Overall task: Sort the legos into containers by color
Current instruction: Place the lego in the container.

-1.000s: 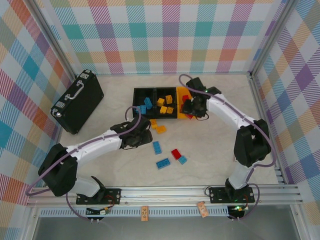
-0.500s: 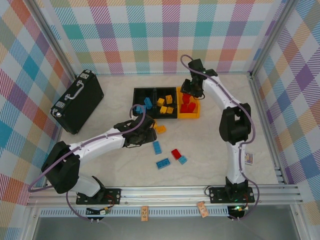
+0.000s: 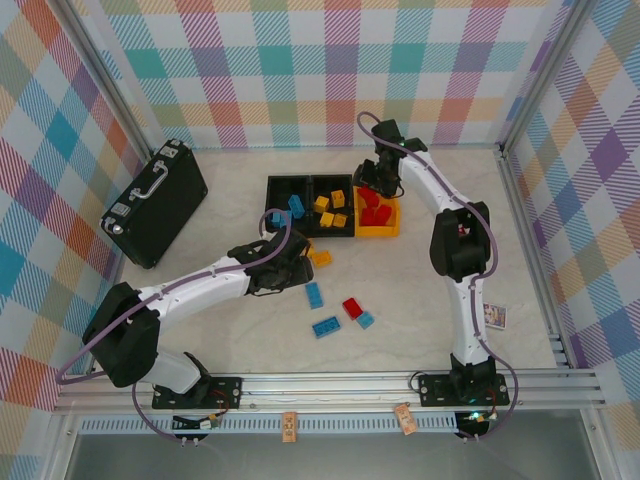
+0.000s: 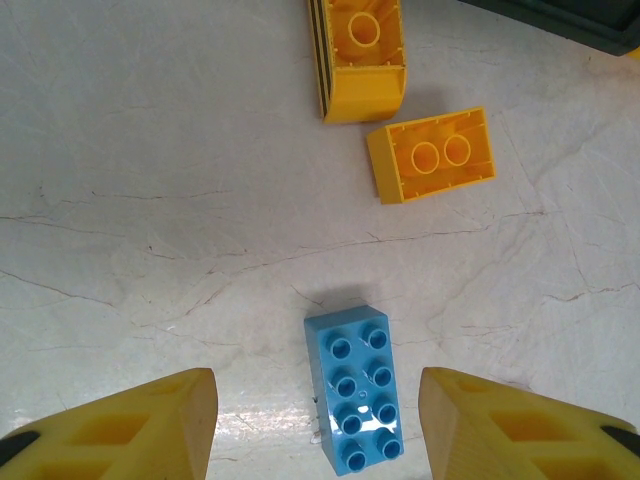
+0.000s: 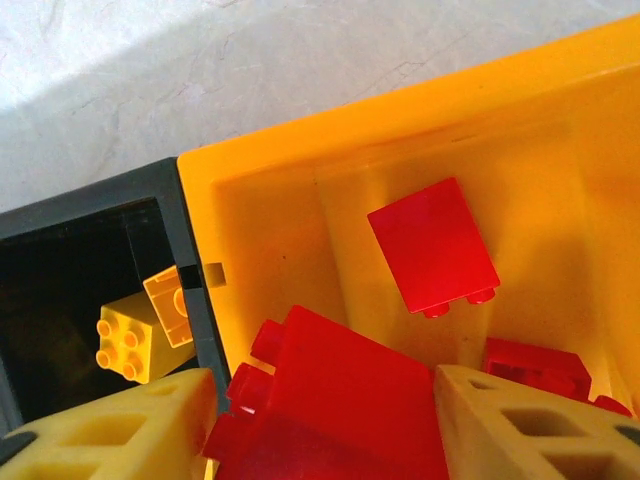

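Note:
My left gripper (image 3: 289,270) (image 4: 316,405) hangs open low over the table, and a blue lego (image 4: 356,394) (image 3: 314,294) lies untouched between its fingers. Two yellow legos (image 4: 432,155) (image 4: 362,48) lie just beyond it. My right gripper (image 3: 377,184) (image 5: 325,400) is over the far end of the yellow-orange bin (image 3: 380,232) (image 5: 560,120), opening around a red lego (image 5: 335,395) with its studs pointing left. More red legos (image 5: 432,245) lie in that bin. Two black bins (image 3: 276,190) (image 3: 333,184) hold blue and yellow legos.
A red lego (image 3: 352,307) and two blue ones (image 3: 325,326) (image 3: 366,320) lie loose on the table nearer the bases. A larger black case with a handle (image 3: 155,200) lies at the left. Metal frame rails (image 3: 350,385) bound the table.
The right arm swung from the near side of the yellow-orange bin up over its far end. The red lego over the bin's near edge is gone from there. The left gripper shifted slightly.

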Motion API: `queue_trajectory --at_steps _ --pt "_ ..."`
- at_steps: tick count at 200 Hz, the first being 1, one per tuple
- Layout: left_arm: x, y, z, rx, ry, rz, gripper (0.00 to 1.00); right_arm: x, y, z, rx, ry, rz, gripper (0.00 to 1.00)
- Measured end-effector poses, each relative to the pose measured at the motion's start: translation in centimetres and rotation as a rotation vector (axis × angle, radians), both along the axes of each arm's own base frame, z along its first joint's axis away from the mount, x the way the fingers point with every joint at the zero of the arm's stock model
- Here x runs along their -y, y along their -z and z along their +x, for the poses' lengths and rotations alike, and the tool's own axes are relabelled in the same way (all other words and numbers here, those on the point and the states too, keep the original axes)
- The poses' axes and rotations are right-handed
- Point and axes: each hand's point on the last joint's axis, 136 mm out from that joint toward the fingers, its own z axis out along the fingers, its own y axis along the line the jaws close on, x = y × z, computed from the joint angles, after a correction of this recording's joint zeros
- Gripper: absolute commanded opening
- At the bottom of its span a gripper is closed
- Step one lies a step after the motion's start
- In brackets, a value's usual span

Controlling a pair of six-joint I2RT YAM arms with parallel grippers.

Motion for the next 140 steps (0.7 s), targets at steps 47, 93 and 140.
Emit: queue_trajectory --at_steps 47,93,140 --pt "0.0 0.3 0.0 -0.005 0.0 0.005 0.55 -0.1 -0.1 0.0 0.002 -0.002 0.007 0.64" --pt "0.0 0.3 0.0 -0.006 0.0 0.005 0.55 0.2 -2.3 -1.0 0.032 -0.004 0.021 0.64" --pt "0.1 0.2 0.1 -0.003 0.0 0.003 0.55 0.7 -6.1 -3.7 0.091 -0.017 0.063 0.64"
